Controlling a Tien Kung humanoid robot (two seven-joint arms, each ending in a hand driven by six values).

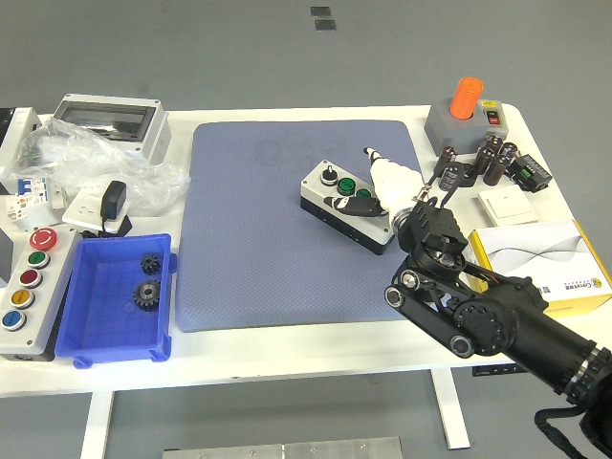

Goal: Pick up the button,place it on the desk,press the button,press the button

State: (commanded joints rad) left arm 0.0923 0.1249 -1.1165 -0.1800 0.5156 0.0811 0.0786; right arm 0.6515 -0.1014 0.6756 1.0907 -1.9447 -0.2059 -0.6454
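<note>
One black robot hand (406,196), the right, pressed a white-tipped finger (360,203) onto the grey button box (346,207) lying on the blue mat (258,239).

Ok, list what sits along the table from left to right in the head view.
Grey box with coloured buttons → blue bin holding gears → blue mat → button box under the right hand → yellow-edged carton.
</note>
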